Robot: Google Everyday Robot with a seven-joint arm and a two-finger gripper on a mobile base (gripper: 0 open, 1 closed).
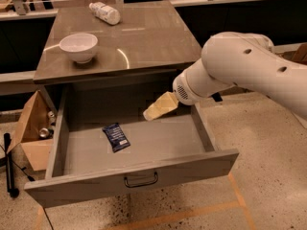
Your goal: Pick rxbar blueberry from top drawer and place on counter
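Note:
The top drawer [144, 174] stands pulled wide open below the counter [148, 44]. The rxbar blueberry [116, 137], a small flat dark navy wrapper, lies on the drawer floor left of centre. My gripper [154, 110], cream-coloured, hangs over the drawer's right-centre area, above and to the right of the bar, apart from it. The big white arm [240, 66] reaches in from the right. Nothing shows in the gripper.
A white bowl [79, 47] sits on the counter's left side. A white plastic bottle [104, 12] lies at the counter's back. An open cardboard box [31, 128] stands on the floor left of the drawer. Orange tape lines [192, 212] mark the floor.

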